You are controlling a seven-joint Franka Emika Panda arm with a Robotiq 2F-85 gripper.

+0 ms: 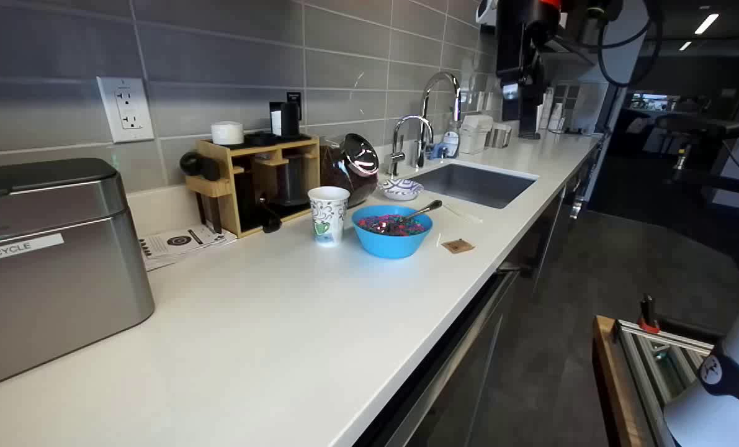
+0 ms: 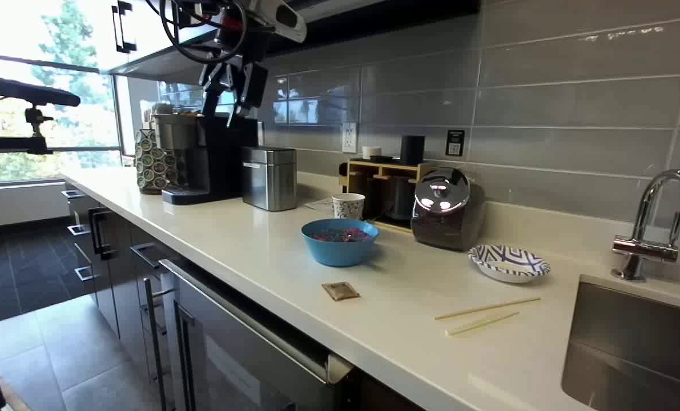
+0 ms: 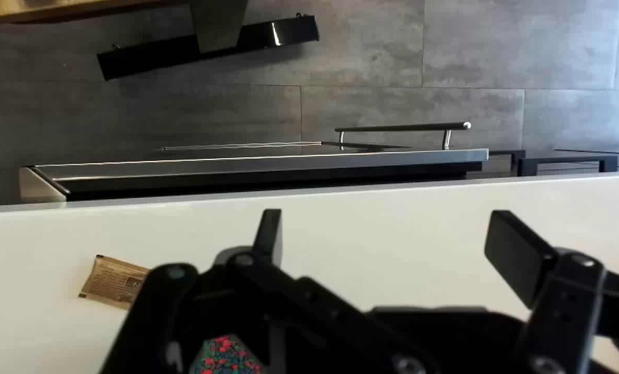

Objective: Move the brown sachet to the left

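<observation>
The brown sachet (image 1: 458, 246) lies flat on the white counter (image 1: 270, 335) between the blue bowl (image 1: 389, 243) and the counter's front edge. It also shows in an exterior view (image 2: 341, 291) in front of the bowl. In the wrist view the sachet (image 3: 113, 283) is at the left, its right end partly hidden by a gripper finger. My gripper (image 3: 387, 234) is open, with nothing between its fingers. It hangs high above the counter, apart from the sachet, and shows at the top of both exterior views (image 1: 523, 121) (image 2: 224, 108).
A spoon (image 1: 424, 208) rests in the bowl, which holds colourful bits. A paper cup (image 1: 329, 217), patterned paper bowl (image 2: 509, 265), glass jar (image 2: 445, 211) and wooden organiser (image 1: 275, 180) stand behind. Chopsticks (image 2: 482, 323) lie near the sink (image 2: 636, 348). A steel bin (image 2: 269, 180) and coffee machine (image 2: 220, 160) stand farther along.
</observation>
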